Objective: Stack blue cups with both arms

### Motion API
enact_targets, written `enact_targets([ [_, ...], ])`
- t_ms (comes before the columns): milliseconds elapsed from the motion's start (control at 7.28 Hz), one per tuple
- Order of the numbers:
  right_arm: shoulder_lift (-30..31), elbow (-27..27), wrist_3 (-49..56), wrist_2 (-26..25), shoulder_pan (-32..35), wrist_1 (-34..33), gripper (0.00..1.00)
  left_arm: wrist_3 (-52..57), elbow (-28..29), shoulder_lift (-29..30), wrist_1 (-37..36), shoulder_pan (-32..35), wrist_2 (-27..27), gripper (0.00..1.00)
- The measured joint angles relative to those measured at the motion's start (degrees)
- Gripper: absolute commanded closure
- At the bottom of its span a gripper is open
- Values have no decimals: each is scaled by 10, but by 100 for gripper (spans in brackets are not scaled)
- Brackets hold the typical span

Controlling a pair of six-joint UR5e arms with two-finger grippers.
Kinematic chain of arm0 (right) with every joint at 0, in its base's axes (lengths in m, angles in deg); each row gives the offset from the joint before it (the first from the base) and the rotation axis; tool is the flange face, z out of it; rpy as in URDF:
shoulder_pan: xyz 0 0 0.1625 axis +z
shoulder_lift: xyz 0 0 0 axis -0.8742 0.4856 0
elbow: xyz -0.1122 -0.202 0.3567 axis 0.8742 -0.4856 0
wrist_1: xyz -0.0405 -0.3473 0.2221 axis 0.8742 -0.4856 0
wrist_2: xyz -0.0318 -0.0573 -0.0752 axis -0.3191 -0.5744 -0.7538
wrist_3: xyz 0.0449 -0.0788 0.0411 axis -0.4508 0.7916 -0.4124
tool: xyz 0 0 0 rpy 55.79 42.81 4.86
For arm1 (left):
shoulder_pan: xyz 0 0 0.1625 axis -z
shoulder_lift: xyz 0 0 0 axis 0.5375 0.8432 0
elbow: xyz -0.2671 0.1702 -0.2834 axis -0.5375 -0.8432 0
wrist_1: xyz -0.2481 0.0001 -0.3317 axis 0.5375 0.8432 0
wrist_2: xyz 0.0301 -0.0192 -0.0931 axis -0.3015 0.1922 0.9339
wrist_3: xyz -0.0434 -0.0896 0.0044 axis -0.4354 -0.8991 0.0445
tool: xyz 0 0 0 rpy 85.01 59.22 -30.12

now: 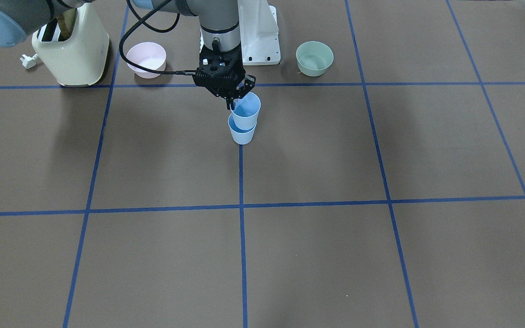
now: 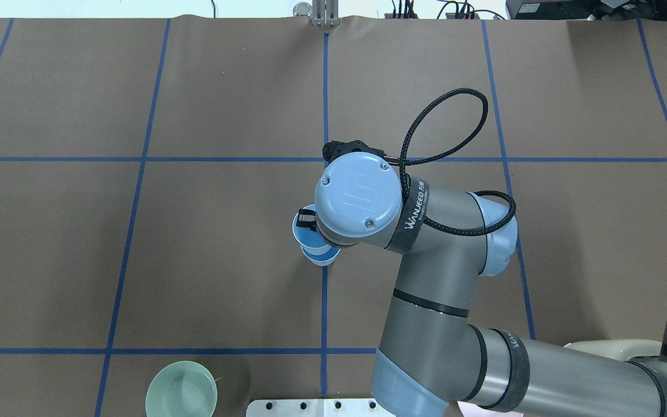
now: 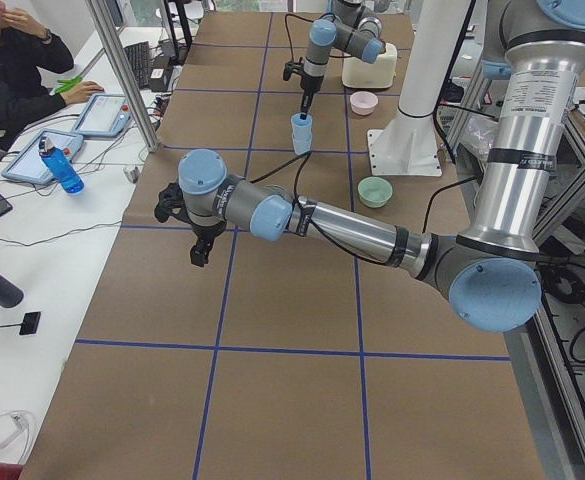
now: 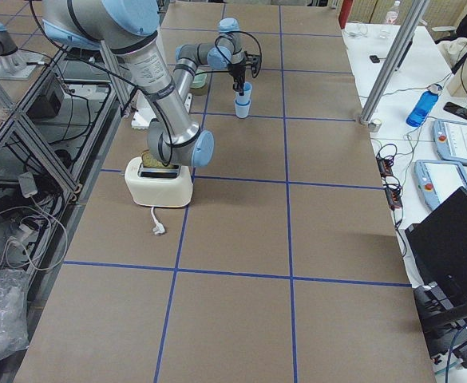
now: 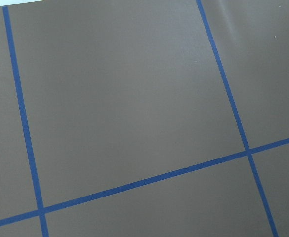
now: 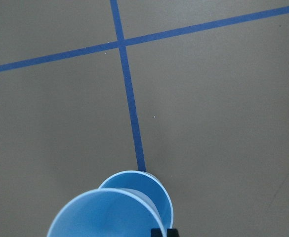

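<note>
Two pale-blue cups sit near the table's middle line. The lower cup (image 1: 242, 135) stands upright on the table. The upper cup (image 1: 247, 113) is held over it, its base at or just inside the lower cup's rim. My right gripper (image 1: 234, 105) is shut on the upper cup's rim, one finger inside and one outside. In the overhead view the upper cup (image 2: 302, 233) and lower cup (image 2: 324, 259) peek out from under the right wrist. In the right wrist view the upper cup (image 6: 104, 215) partly covers the lower cup (image 6: 156, 190). My left gripper (image 3: 200, 245) hangs over bare table far from the cups; I cannot tell whether it is open.
A cream toaster (image 1: 73, 45) and a pink bowl (image 1: 146, 58) stand at the robot's right side. A green bowl (image 1: 314, 58) stands at its left side. The white base mount (image 1: 259, 36) lies between them. An operator sits beyond the table's far edge.
</note>
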Motion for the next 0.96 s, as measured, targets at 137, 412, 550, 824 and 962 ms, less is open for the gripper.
enact_targets([
  [137,1,0,3,-6,2,1,0,0,0,0,0,0,0,3],
  [412,1,1,13,-14,9,2,0,0,0,0,0,0,0,3],
  [550,1,2,31,-5,27,0,0,0,0,0,0,0,1,3],
  [824,10,6,113,75,119,-2,0,1,0,-2,1,1,1,3],
  [962,28,11,162,117,170,-1,0,6,0,-4,1,1,1,3],
])
